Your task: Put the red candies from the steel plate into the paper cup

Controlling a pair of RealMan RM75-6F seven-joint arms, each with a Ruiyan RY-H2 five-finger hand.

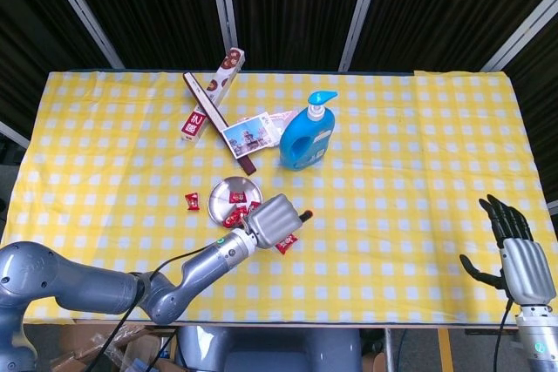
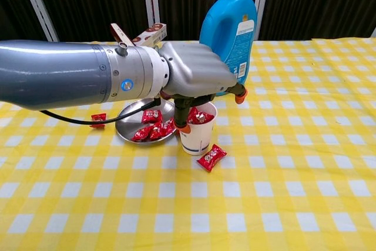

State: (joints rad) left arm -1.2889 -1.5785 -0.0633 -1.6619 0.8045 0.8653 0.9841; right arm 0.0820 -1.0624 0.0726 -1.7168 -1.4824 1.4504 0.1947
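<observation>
Left hand (image 2: 194, 77) above the paper cup (image 2: 197, 132)
Fingers curled downward, nothing visibly held; steel plate (image 2: 126, 127) of red candies (image 2: 154, 130) lies beside it, to the left.

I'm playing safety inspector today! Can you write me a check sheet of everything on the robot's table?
Surface: table under a yellow checked cloth, flat.
Job's things: steel plate with several red candies in it; paper cup upright beside the plate, red candy showing at its mouth; one stray candy on the cloth in front of the cup, another left of the plate.
Clutter: blue pump bottle, snack box, dark stick, picture card.
Hands: left hand above the cup, whether it holds anything is unclear; right hand open, over the table's near right corner.
Cables: black cable under the left arm.
Surroundings: dark panelled wall behind.
</observation>
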